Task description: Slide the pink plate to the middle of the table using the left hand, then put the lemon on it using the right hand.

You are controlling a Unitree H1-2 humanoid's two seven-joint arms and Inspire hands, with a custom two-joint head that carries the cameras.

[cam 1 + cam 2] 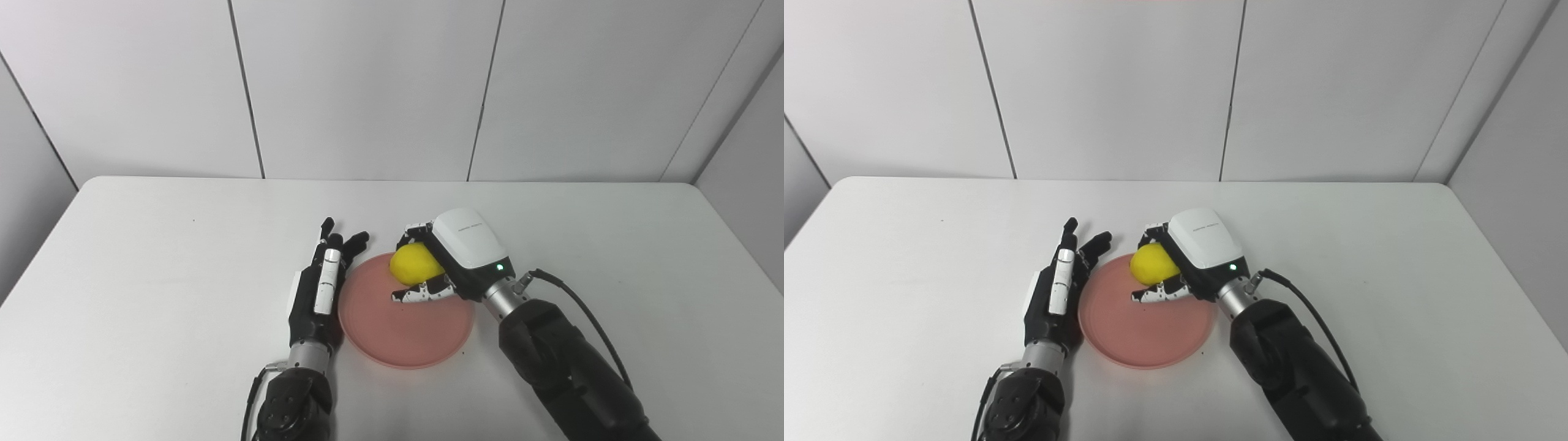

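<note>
Seen from the robot's head above, two dark arms rise from the bottom edge onto a white bench [153, 257]. Nearest, the pink plate [392, 331] lies flat at about the middle of the bench, a round shallow dish with a low rim. The left robot hand [318, 288] lies just beside the plate's left rim, black with white panels, its fingers stretched forward and a little apart, holding nothing; whether its edge touches the rim cannot be told. On the other side, the right arm crosses the plate's right rim, a black cable looping from its wrist. The right robot hand [450, 260], capped by a white shell with a small green light, is over the far part of the plate and is closed around the lemon [413, 263]. The thumb curls beneath the yellow fruit and the fingers wrap its far side. The lemon sits above the plate's far portion; whether it rests on the plate cannot be told. Beyond the bench stand pale grey wall panels [367, 86] divided by thin dark seams.
</note>
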